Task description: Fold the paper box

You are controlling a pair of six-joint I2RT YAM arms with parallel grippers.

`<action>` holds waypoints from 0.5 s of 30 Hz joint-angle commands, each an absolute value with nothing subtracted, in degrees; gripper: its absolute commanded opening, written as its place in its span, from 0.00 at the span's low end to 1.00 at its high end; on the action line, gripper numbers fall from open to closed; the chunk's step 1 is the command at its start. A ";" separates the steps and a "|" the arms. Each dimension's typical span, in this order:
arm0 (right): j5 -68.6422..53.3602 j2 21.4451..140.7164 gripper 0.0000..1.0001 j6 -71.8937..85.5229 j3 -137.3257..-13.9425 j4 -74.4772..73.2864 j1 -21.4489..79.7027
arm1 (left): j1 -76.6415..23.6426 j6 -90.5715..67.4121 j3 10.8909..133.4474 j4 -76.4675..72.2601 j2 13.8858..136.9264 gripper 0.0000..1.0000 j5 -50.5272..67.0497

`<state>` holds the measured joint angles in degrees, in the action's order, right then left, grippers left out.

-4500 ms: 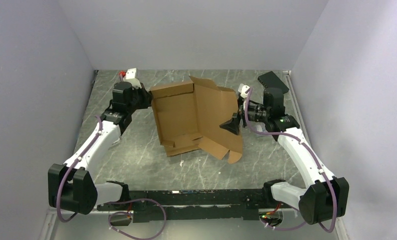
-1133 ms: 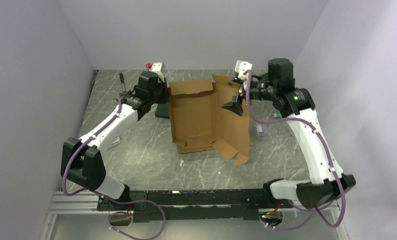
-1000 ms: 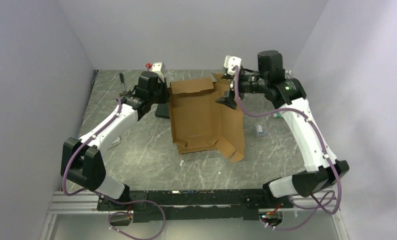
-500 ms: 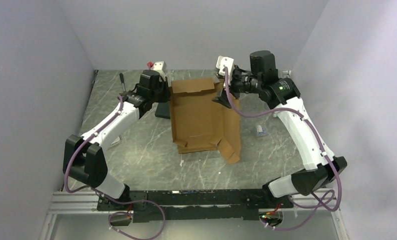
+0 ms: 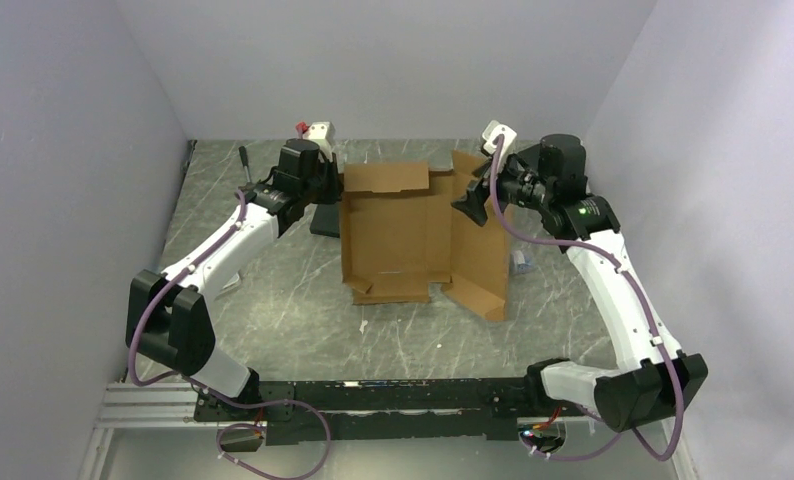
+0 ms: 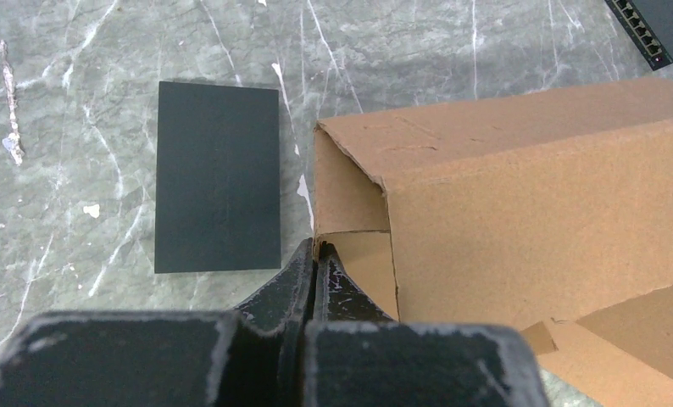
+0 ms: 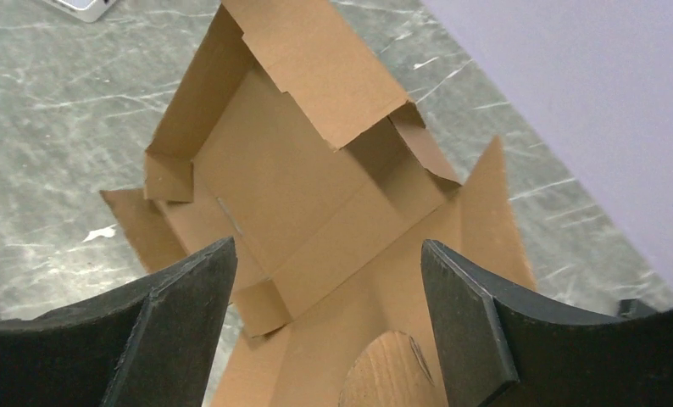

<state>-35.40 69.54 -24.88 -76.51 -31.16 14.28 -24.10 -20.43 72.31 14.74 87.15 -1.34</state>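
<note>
The brown paper box (image 5: 398, 235) lies open in the middle of the table, with its left and far walls raised. Its wide lid flap (image 5: 481, 255) leans out to the right. My left gripper (image 5: 329, 190) is shut on the box's far-left corner. In the left wrist view its fingers (image 6: 318, 248) pinch the thin edge of a cardboard flap there. My right gripper (image 5: 470, 206) is open and empty. It hovers over the lid flap near the box's far-right corner. In the right wrist view (image 7: 325, 254) the box's inside (image 7: 308, 191) shows between the spread jaws.
A flat black box (image 6: 219, 176) lies on the table just left of the paper box, partly under my left arm (image 5: 320, 220). A black device with ports (image 6: 655, 25) sits behind the box. A small white item (image 5: 519, 262) lies right of the lid flap. Side walls stand close.
My right gripper has pulled back to the right. The lid flap it had pushed nearly upright has swung back out to the right. My left gripper keeps its hold.
</note>
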 commanded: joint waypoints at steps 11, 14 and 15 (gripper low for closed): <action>-52.73 63.61 0.79 -14.93 -68.62 -20.19 4.22 | -24.52 -20.13 73.09 13.89 85.40 0.00 -1.20; -55.29 62.57 0.85 -16.31 -70.38 -22.09 2.15 | -24.52 -19.95 72.57 13.67 84.94 0.00 -1.36; -56.49 62.29 0.88 -16.65 -70.90 -22.69 1.44 | -24.52 -19.87 72.39 13.52 84.74 0.00 -1.39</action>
<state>-50.41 64.55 -15.66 -68.20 -21.78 3.57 -24.25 -20.45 72.42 14.26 87.11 -1.15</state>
